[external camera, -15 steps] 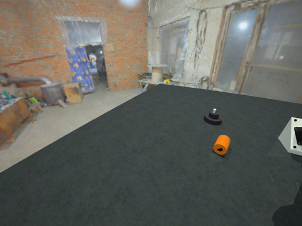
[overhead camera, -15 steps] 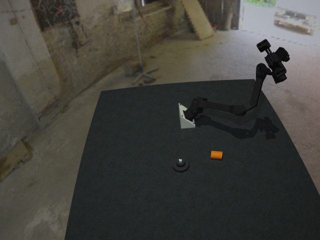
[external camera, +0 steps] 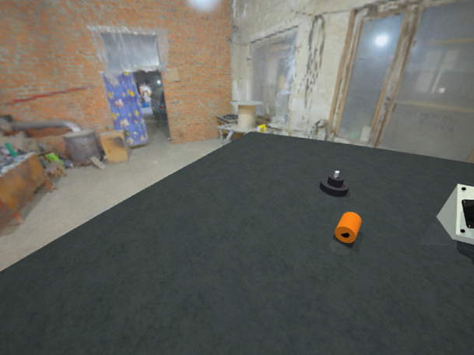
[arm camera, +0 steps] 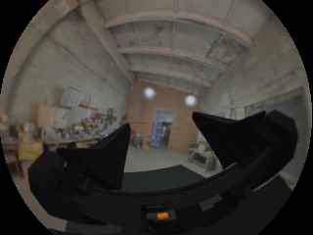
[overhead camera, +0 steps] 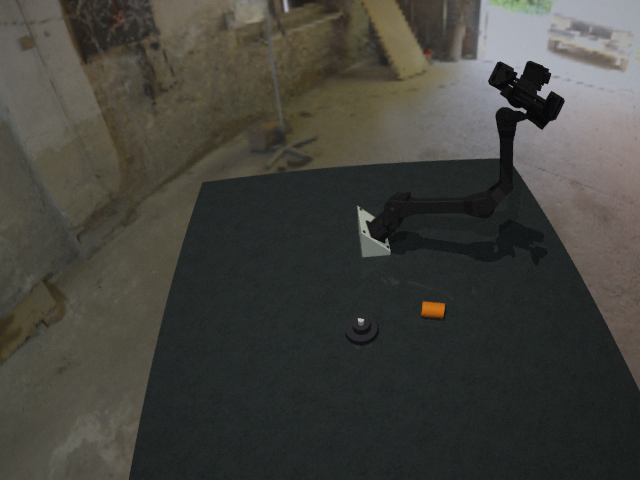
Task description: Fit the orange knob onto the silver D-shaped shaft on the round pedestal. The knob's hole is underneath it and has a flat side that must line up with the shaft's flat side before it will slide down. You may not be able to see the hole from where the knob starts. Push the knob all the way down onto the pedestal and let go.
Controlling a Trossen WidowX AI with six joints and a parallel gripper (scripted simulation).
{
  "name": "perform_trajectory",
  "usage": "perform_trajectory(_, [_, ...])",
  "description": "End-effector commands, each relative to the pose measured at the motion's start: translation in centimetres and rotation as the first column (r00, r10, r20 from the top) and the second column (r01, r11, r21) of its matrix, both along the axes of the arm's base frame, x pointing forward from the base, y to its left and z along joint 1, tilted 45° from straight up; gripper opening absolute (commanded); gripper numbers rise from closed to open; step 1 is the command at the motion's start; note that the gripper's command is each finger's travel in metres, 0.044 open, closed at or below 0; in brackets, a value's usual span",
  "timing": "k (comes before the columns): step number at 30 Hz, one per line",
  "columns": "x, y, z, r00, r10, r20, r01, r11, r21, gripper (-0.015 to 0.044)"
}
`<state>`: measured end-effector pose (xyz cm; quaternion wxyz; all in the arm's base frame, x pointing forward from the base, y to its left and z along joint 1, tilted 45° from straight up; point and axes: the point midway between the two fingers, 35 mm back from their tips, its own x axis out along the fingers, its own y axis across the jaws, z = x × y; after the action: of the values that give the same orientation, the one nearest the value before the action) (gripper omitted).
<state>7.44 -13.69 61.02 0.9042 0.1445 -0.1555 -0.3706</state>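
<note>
Lying inside the edges of the dark table: knob, well apart from pedestal.
Raised high, gripper almost fully open, holding nothing.

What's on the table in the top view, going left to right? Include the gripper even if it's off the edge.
Round pedestal with its silver shaft → orange knob → open gripper

Knob — open sides, pedestal near
</note>
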Motion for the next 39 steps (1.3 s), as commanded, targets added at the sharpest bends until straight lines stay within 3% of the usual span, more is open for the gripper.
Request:
perform_trajectory(1, [-1.7, -4.4, -1.4, 0.969, 0.125, 0.212, -0.16, 0.975, 0.157, 0.044])
perform_trajectory(7, [0.2, -11.0, -6.0, 0.862, 0.197, 0.467, -0.406, 0.821, 0.401, 0.044])
perform_trajectory(13, [4.8, -14.8, -12.0, 0.804, 0.15, 0.575, -0.539, 0.593, 0.598, 0.044])
perform_trajectory(21, [15.2, -13.4, -22.3, 0.818, 0.064, 0.572, -0.576, 0.083, 0.814, 0.044])
perform_trajectory(25, [19.3, -10.6, -28.3, 0.879, 0.033, 0.476, -0.463, -0.178, 0.868, 0.044])
perform_trajectory(31, [23.2, -3.0, -37.1, 0.97, 0.098, 0.224, -0.144, -0.513, 0.846, 0.044])
perform_trajectory(35, [23.4, 3.7, -42.4, 0.974, 0.227, 0.003, 0.149, -0.647, 0.748, 0.044])
perform_trajectory(39, [22.5, 10.4, -46.3, 0.883, 0.406, -0.234, 0.463, -0.676, 0.574, 0.044])
